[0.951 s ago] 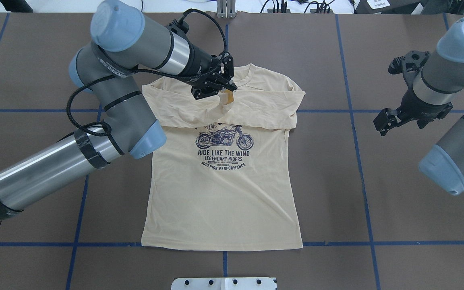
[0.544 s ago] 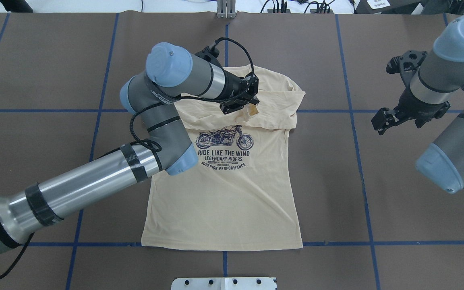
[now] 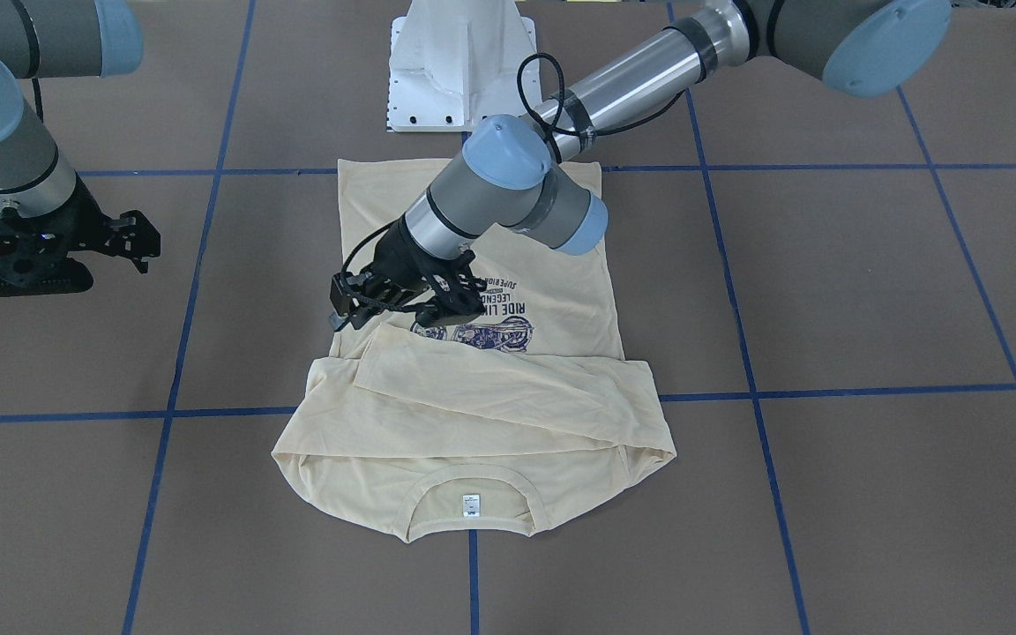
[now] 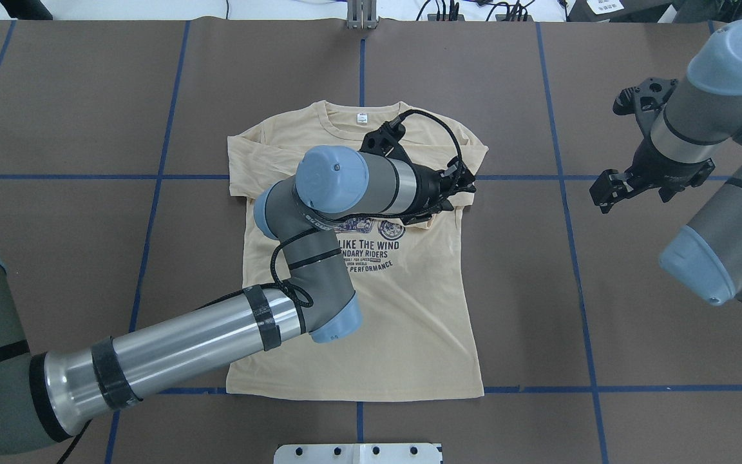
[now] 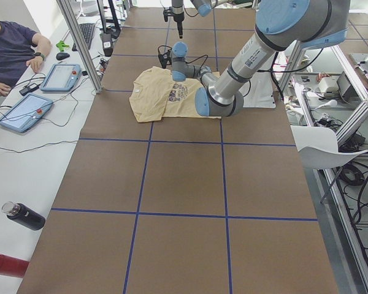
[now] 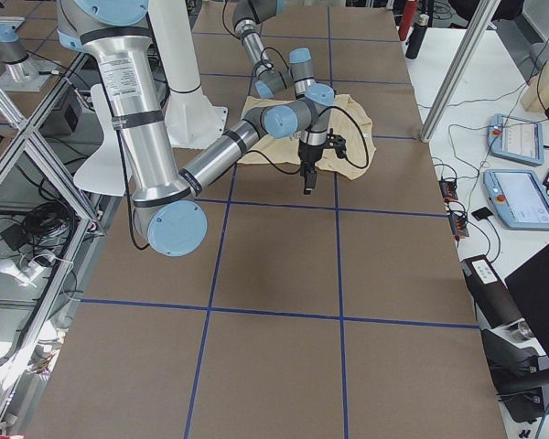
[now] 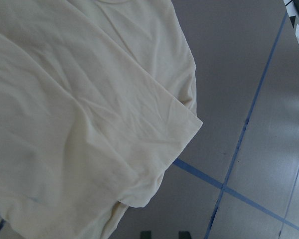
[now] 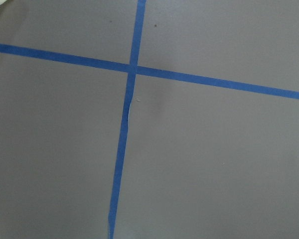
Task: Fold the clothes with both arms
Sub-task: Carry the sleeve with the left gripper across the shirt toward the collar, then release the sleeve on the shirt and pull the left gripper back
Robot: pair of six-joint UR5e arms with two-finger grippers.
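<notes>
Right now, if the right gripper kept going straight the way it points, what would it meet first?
The right gripper would probably meet the bare table first, near a blue tape crossing; its wrist view shows little else. The T-shirt lies off to the side. Exact tilt is unclear.

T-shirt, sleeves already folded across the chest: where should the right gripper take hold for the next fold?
Probably the hem corner on the robot's right, coming in low from the outer side. The T-shirt lies flat there, edge exposed, and the right gripper hovers on that side.
</notes>
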